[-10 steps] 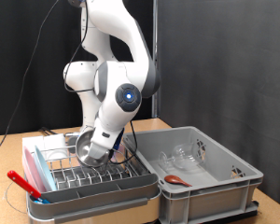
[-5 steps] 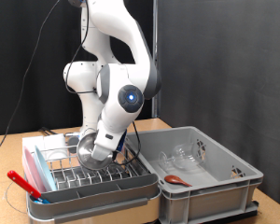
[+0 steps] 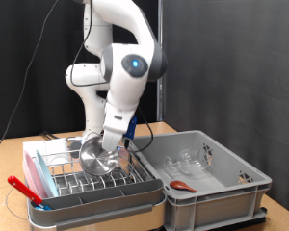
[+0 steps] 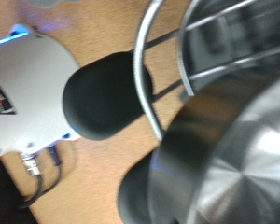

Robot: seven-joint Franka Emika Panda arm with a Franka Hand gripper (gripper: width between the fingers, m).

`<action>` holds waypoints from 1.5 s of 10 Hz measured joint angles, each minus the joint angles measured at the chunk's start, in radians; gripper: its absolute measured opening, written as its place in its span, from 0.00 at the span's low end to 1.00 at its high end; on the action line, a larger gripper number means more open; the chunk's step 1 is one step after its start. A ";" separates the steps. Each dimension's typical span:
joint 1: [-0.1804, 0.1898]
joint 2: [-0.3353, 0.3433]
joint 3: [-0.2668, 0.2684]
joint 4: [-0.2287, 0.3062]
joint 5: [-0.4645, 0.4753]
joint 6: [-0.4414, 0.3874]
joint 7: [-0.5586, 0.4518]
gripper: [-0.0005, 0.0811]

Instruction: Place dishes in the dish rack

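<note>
A shiny steel bowl (image 3: 98, 159) leans tilted among the wires of the dish rack (image 3: 106, 180), a silvery grid on a white-pink tray with a grey front trough. My gripper (image 3: 112, 146) is at the bowl's upper rim. The gripper (image 4: 131, 145) is open. Clear glass cups (image 3: 190, 161) lie in the grey crate.
The deep grey plastic crate (image 3: 226, 197) stands at the exterior view's right and also holds a red spoon-like thing (image 3: 180, 185). A red-handled utensil (image 3: 22, 188) sticks out of the rack's front left corner. A wooden table and a black curtain lie behind.
The arm's upper links have swung upward and the gripper has come down slightly. The bowl stays leaning in the rack at the same spot.
</note>
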State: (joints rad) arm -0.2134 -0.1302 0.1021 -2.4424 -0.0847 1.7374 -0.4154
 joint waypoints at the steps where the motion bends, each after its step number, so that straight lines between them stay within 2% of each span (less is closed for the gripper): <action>1: 0.000 -0.050 0.001 -0.010 -0.006 0.034 0.007 0.99; 2: 0.000 -0.099 0.003 -0.018 -0.022 0.053 0.043 1.00; 3: -0.001 -0.156 0.013 -0.054 -0.035 0.082 0.089 1.00; 4: -0.001 -0.151 0.012 -0.054 -0.029 0.075 0.065 1.00; 5: 0.000 -0.150 0.008 -0.061 -0.013 0.103 0.027 1.00; 6: 0.001 -0.171 -0.003 -0.090 0.023 0.175 -0.038 1.00; 8: 0.000 -0.266 -0.034 -0.167 0.074 0.274 -0.151 1.00; 9: -0.001 -0.317 -0.049 -0.194 0.079 0.280 -0.184 1.00; 10: -0.003 -0.361 -0.062 -0.213 0.079 0.281 -0.201 1.00; 12: -0.020 -0.436 -0.080 -0.265 0.071 0.370 -0.205 1.00; 13: -0.031 -0.461 -0.084 -0.294 0.066 0.418 -0.205 1.00; 15: -0.040 -0.484 -0.104 -0.319 0.063 0.436 -0.232 1.00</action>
State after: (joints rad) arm -0.2531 -0.6144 -0.0023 -2.7617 -0.0214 2.1731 -0.6475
